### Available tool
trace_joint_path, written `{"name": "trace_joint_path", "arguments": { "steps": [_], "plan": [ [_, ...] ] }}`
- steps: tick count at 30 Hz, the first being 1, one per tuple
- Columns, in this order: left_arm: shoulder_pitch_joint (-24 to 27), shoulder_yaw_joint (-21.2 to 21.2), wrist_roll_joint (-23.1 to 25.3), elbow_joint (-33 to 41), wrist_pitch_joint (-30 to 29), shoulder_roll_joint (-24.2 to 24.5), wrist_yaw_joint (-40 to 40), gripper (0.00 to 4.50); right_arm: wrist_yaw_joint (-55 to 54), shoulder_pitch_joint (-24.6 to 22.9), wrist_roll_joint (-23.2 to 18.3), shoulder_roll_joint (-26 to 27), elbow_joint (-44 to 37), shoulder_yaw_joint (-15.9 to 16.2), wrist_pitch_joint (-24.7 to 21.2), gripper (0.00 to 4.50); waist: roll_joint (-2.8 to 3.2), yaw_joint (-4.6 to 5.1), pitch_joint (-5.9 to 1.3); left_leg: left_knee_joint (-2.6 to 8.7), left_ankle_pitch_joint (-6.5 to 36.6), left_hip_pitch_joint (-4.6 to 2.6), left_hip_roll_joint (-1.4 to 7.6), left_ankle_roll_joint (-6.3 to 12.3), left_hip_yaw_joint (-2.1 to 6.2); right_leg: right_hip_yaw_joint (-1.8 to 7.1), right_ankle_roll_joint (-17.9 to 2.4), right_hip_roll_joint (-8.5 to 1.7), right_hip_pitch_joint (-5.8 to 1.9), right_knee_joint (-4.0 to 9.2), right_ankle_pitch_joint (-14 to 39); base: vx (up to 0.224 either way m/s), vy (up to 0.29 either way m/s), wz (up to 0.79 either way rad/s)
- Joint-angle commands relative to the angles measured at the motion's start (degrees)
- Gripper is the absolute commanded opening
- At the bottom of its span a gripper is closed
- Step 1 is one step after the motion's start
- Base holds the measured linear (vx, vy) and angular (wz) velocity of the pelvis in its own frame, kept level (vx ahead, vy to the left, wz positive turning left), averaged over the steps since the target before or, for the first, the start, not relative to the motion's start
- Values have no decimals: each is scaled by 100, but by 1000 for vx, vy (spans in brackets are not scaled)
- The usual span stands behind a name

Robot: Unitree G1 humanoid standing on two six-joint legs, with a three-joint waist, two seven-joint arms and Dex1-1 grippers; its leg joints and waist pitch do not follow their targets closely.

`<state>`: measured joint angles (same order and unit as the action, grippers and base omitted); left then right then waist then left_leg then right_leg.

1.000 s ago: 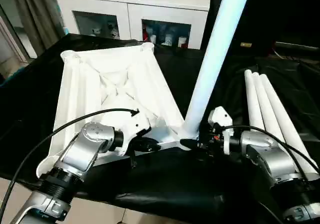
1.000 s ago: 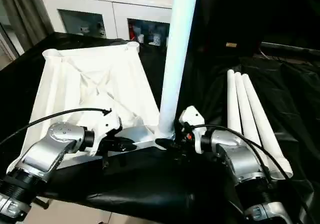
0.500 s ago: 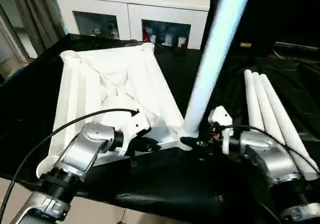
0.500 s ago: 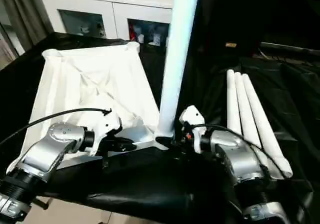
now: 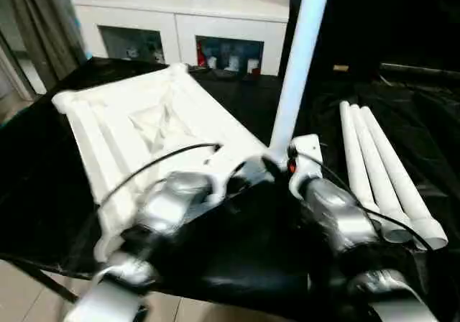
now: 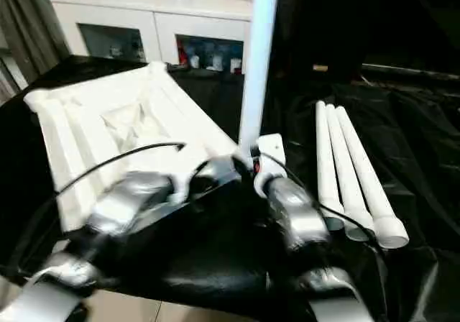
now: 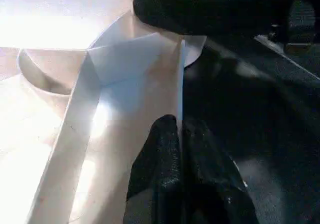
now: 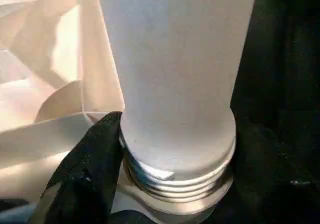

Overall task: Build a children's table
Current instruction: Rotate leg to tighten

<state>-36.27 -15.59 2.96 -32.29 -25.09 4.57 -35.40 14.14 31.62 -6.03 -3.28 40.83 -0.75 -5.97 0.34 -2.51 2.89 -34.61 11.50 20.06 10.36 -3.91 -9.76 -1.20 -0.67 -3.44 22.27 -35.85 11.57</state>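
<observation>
Upside down on the black-draped work table (image 5: 43, 192) lies the tabletop (image 5: 129, 128). Pinching its near rim, the left gripper (image 7: 181, 134) is clamped narrow. At the corner one leg (image 5: 298, 63) stands upright, the right gripper (image 5: 277, 167) around its threaded base. Rightward lie three spare legs (image 5: 381, 171).

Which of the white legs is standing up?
The leg at the tabletop's near corner, by the right claw. The other three legs lie flat, side by side.

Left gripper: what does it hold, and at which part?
The left gripper pinches the tabletop by its thin side rim, near the corner with the upright leg.
</observation>
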Motion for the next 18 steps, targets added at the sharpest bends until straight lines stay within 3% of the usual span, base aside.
{"name": "trace_joint_path", "arguments": {
  "steps": [1,6,8,10,12,14,16,18],
  "plan": [
    [-131,-51,77,-172,157,-145,197,0,432,-74,18,385,219,385,-48,332,-25,-12,-310,454,1365,13,173,61,74,187,-1051,-380,-204,555,1603,0,0,0],
    [-78,-119,96,-77,238,16,-38,0,631,-54,-35,297,169,366,76,382,-35,-21,-307,469,1326,25,183,125,74,189,-1040,-397,-204,568,1683,0,0,0],
    [88,-205,33,123,328,232,-400,0,952,-67,-79,87,0,364,98,382,-59,-20,-309,472,1344,32,184,148,76,188,-1025,-404,-210,570,1759,0,0,0],
    [202,-246,-9,248,376,362,-629,0,1207,-109,-94,-75,-131,384,100,382,-44,-23,-311,481,1263,51,196,173,89,189,-1025,-416,-228,559,1693,0,0,0],
    [386,-292,-81,447,422,581,-1015,0,1648,-188,-108,-378,-352,433,125,382,-49,-5,-325,463,1102,75,201,231,78,195,-1090,-409,-241,532,1395,0,0,0],
    [576,-314,-185,669,589,866,-1492,0,2280,-298,-220,-773,-656,463,-4,382,-48,-36,-370,421,743,81,209,372,71,192,-1256,-395,-286,453,638,0,0,0],
    [692,-313,-289,846,760,1054,-1822,0,2758,-384,-241,-1088,-867,554,-75,382,-34,-39,-388,384,461,86,192,529,44,186,-1437,-368,-273,401,37,0,0,0],
    [779,-264,-469,1072,890,1250,-2164,0,3358,-474,-211,-1489,-1058,683,-143,382,-33,-58,-383,374,414,95,205,640,30,178,-1527,-375,-263,384,-170,0,0,0]
  ]
}}
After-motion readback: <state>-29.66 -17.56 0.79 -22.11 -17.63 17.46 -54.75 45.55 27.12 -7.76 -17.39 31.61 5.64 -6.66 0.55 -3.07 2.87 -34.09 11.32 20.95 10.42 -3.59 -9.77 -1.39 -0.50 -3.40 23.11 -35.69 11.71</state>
